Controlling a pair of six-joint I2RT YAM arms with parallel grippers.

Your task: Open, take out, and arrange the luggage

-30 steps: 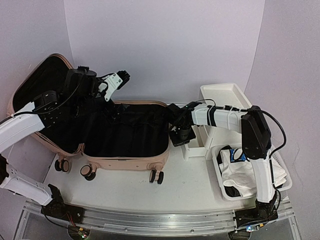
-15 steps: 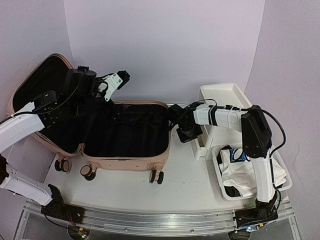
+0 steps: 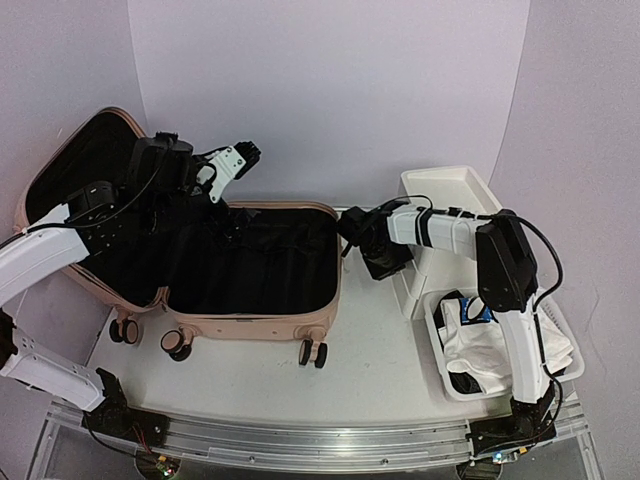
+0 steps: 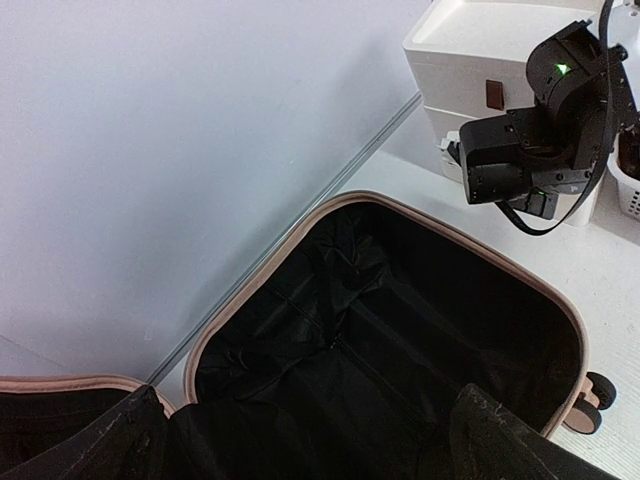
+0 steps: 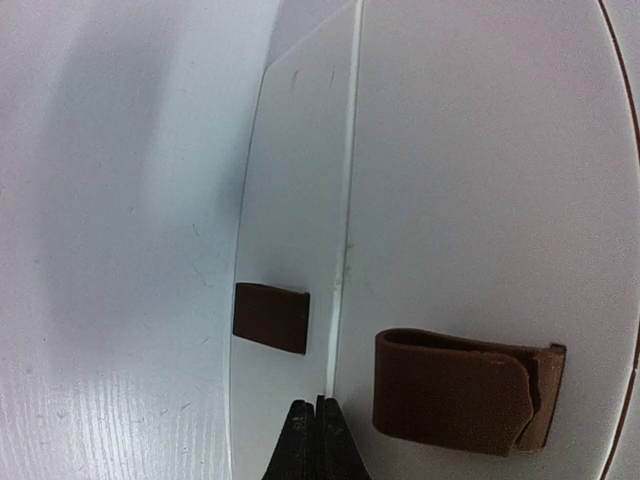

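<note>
Luggage (image 3: 255, 270) lies open, lid tipped back-left, lining looks bare, so I judge we're at the arrange stage. Left gripper (image 3: 243, 155) hangs above its back edge, jaws spread wide, nothing in them. Right gripper (image 5: 315, 425), just right of the luggage, is pinched closed and empty, tips on the drawer unit (image 5: 450, 200) seam between two brown handles (image 5: 465, 390). Next: spread the jaws, take a handle, pull.

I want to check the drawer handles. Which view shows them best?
The right wrist view: both brown handles sit close up and fill much of the picture. The left wrist view shows only one, small and far off on the white drawers. The top view shows none.
</note>
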